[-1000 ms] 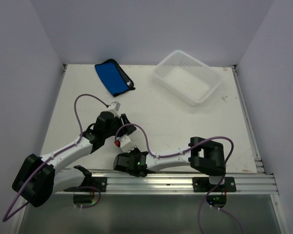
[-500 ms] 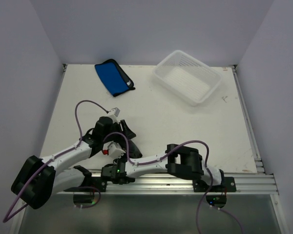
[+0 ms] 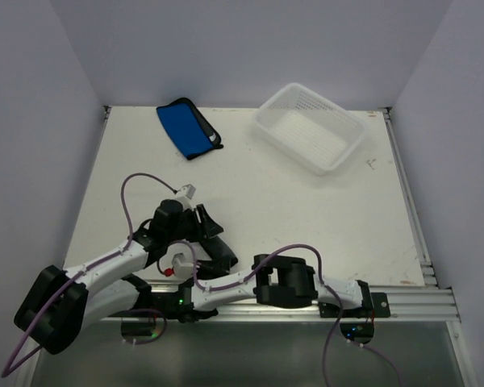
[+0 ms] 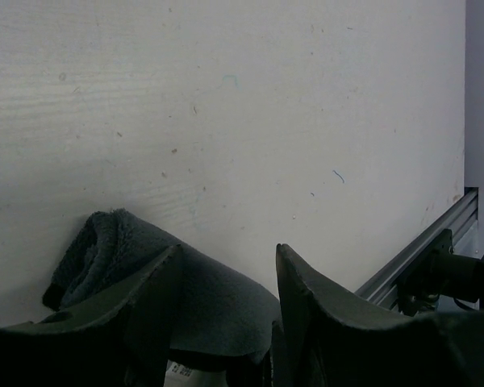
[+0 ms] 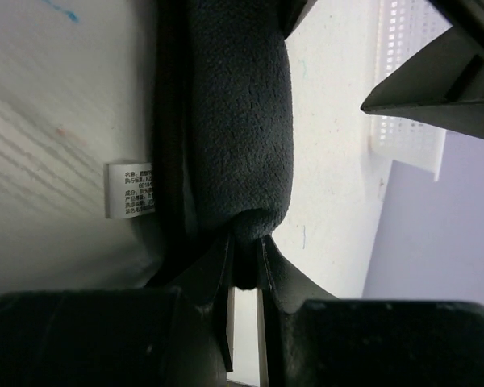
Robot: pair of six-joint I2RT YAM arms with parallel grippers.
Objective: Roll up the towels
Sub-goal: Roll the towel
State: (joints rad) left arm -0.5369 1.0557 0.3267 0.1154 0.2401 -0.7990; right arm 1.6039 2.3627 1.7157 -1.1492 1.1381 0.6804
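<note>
Dark towel [image 5: 240, 121] pinched in my right gripper [image 5: 244, 251], left gripper [image 4: 227, 254] spread wide; 1 blue towel [image 3: 184, 129], 1 basket [image 3: 310, 129] up top.

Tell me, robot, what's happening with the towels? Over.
Right pincer shut on rolled dark towel. Left pincer open over it. Blue towel apart at back. Nothing blocking.

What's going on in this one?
Both arms are bent low over the near part of the table, working on the dark towel. The right gripper pinches one end of its rolled part. The left gripper sits over the cloth with its fingers apart. The blue towel lies at the far edge, left of the white basket.
</note>
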